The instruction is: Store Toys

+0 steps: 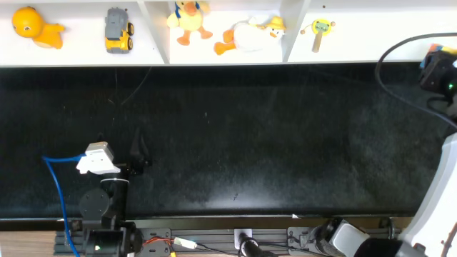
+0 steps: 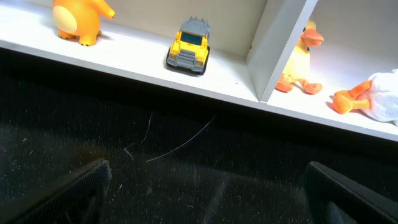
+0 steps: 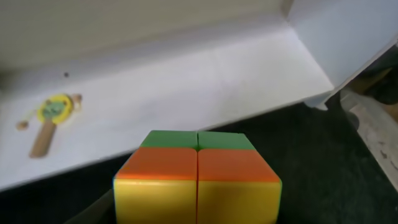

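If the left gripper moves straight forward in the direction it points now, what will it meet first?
Probably the front edge of the white shelf, just below the yellow truck. Before that, only black mat lies ahead of the left gripper. Its height is unclear, so it might reach the truck.

Orange-green-yellow cube held aloft, facing the shelf's right bay. Shelved: orange duck, yellow truck, yellow plush duck, white plush duck, rattle.

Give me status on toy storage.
Done: orange duck, truck, yellow duck, white duck and rattle sit on the shelf. In hand: right gripper holds the cube, facing the rattle's bay. Left: set the cube on the shelf.
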Action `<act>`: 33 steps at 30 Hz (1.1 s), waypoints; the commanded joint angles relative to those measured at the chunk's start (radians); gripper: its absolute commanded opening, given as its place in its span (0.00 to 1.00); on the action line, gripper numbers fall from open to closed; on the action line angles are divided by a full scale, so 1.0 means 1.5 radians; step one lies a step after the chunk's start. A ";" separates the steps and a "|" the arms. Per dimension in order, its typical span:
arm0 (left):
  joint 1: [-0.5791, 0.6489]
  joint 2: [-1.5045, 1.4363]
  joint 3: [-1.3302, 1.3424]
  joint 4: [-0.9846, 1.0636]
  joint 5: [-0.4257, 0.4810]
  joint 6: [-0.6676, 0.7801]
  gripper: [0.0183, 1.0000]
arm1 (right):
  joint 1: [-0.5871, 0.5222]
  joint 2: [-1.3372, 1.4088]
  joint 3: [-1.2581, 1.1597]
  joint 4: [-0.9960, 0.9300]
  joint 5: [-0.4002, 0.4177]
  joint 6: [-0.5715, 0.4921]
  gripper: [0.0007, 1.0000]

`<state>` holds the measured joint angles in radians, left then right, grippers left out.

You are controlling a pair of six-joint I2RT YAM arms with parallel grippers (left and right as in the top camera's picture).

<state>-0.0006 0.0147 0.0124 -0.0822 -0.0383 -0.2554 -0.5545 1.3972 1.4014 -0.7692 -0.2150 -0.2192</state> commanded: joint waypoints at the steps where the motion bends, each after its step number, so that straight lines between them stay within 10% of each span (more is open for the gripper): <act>1: -0.004 -0.008 -0.003 0.000 0.002 0.013 1.00 | 0.003 0.015 -0.009 0.005 -0.042 -0.005 0.05; 5: -0.004 -0.008 -0.003 0.000 0.002 0.013 1.00 | 0.003 0.015 -0.019 0.018 -0.151 -0.081 0.05; 33: -0.004 -0.008 -0.003 0.000 0.002 0.013 1.00 | 0.004 0.236 -0.222 0.679 -0.173 -0.012 0.05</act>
<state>-0.0006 0.0147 0.0124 -0.0826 -0.0383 -0.2554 -0.5541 1.7199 1.0637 0.2054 -0.4568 -0.2764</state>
